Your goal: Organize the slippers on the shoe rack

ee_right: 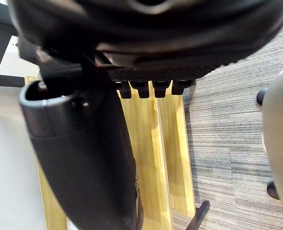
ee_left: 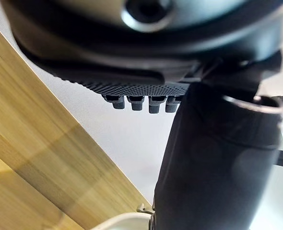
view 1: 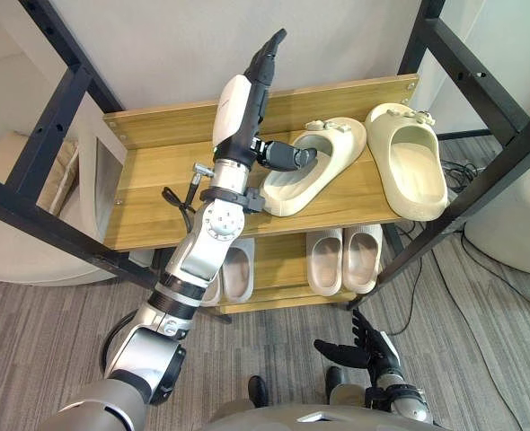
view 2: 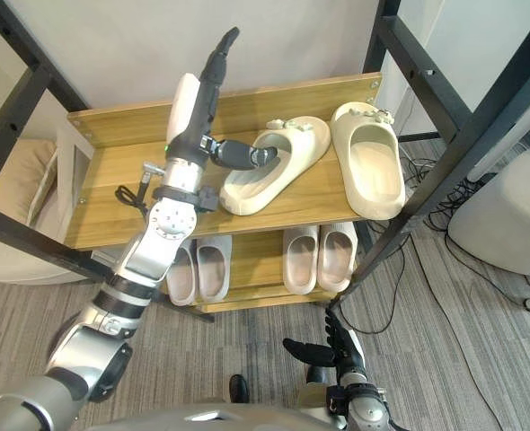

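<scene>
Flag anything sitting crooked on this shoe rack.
The left cream foam slipper on the wooden top shelf lies diagonally, its toe slanting toward the straighter right cream slipper. The thumb of the left robot hand rests in its opening. The pairs below sit parallel.

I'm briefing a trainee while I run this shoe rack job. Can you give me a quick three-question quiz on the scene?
1. True or false: the top shelf holds three slippers.
2. Which hand is at the angled slipper?
3. Fill in: the lower shelf holds ___ slippers.
Key: 1 false, it holds two; 2 the left hand; 3 four.
</scene>
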